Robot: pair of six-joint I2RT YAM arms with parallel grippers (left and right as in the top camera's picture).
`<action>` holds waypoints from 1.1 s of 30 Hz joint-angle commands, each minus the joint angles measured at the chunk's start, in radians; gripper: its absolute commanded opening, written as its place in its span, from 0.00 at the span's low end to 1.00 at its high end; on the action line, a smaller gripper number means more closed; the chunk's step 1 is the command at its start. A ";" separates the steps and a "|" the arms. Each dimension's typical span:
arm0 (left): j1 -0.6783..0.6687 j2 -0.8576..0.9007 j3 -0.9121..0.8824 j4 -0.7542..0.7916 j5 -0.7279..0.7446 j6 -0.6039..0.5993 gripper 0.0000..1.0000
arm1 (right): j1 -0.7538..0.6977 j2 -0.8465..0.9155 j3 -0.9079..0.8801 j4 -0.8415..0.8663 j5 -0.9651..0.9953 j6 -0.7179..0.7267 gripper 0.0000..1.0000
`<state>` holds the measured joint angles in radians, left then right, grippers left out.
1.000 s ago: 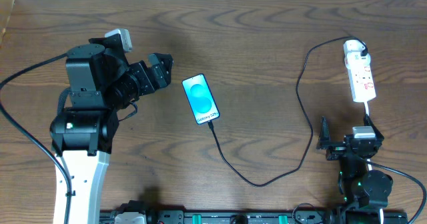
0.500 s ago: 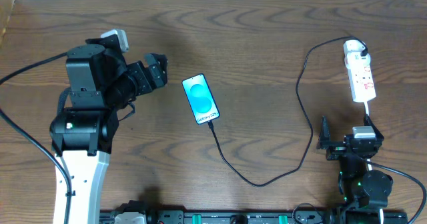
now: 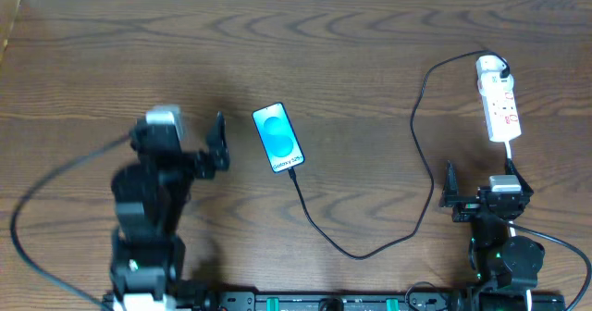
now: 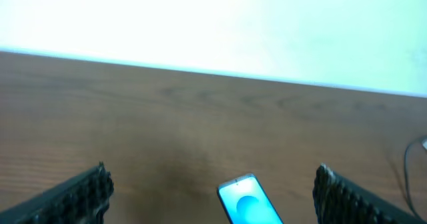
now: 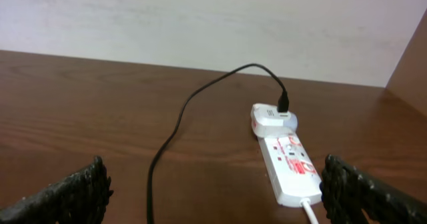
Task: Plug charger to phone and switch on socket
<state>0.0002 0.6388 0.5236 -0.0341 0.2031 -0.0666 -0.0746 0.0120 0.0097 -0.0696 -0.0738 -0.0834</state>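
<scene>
The charger (image 3: 413,118) is apparently already being fed into the phone (image 3: 278,137), near centre. The socket (image 3: 499,107), at two o'clock, is probably awaiting switching. The left gripper (image 3: 219,143) and right gripper (image 3: 481,183) are being held wide open, empty.

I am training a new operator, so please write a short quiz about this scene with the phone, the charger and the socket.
1. True or false: the left claw grips the phone.
2. The white plug of the charger sits: A) at the end of the socket far from the robot; B) at its near end; C) nowhere, it lies loose.
3. Fill in: the right claw is ____.
Key: 1 false, it is open, beside the phone; 2 A; 3 open.
</scene>
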 commanded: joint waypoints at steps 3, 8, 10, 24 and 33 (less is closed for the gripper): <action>0.006 -0.219 -0.253 0.119 -0.032 0.082 0.97 | -0.004 -0.006 -0.004 -0.001 0.005 0.011 0.99; 0.006 -0.421 -0.420 0.130 -0.045 0.179 0.97 | -0.004 -0.006 -0.004 -0.002 0.005 0.011 0.99; 0.006 -0.482 -0.462 0.128 -0.055 0.194 0.97 | -0.004 -0.006 -0.004 -0.002 0.005 0.011 0.99; 0.005 -0.638 -0.520 -0.025 -0.062 0.197 0.97 | -0.004 -0.006 -0.004 -0.001 0.005 0.011 0.99; 0.005 -0.637 -0.520 -0.025 -0.062 0.197 0.97 | -0.004 -0.006 -0.004 -0.002 0.005 0.011 0.99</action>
<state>0.0002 0.0109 0.0132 -0.0139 0.1280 0.1127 -0.0746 0.0113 0.0097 -0.0696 -0.0734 -0.0834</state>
